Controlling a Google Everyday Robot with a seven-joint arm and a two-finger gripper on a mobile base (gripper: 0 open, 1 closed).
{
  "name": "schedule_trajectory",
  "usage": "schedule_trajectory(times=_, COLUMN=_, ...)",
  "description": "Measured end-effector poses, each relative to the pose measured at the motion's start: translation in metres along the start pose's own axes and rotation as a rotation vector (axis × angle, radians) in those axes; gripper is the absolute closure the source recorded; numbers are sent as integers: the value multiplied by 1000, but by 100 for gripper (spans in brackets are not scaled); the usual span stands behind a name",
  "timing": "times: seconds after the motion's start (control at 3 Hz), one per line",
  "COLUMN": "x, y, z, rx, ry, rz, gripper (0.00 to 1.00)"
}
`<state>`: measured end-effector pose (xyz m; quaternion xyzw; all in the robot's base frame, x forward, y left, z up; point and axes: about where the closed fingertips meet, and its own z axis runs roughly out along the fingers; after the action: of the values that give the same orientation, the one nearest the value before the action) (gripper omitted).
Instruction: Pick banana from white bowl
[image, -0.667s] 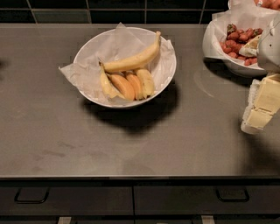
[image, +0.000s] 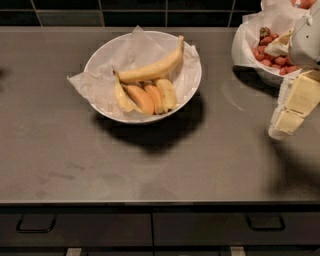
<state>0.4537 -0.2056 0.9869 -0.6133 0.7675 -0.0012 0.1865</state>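
The white bowl (image: 105, 60) stands on the grey counter, left of centre, lined with crinkled white paper. The banana (image: 152, 69) lies across the bowl, long and pale yellow, its stem tip pointing up right. Below it sit shorter yellow and orange bananas (image: 145, 97) bunched together. My gripper (image: 292, 112) hangs at the right edge, above the counter, well to the right of the bowl and holding nothing.
A second paper-lined white bowl with red strawberries (image: 272, 55) stands at the back right, just behind the gripper. A dark tiled wall runs along the back. Drawers with handles (image: 36, 225) sit below the counter's front edge.
The gripper has risen slightly and shifted at the right edge. The bowl and the bananas have not moved.
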Motion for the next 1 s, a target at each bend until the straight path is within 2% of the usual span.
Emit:
schedule_trajectory(times=0.33, x=-35, y=-19, z=2, rx=-35, ry=-119, rz=-62, gripper=0)
schedule_trajectory(times=0.67, x=-74, y=-40, z=1, rx=-41, ry=-220, rz=-122, gripper=0)
schedule_trajectory(times=1.0, x=-102, y=-52, z=2, rx=-48, ry=-252, rz=-170, gripper=0)
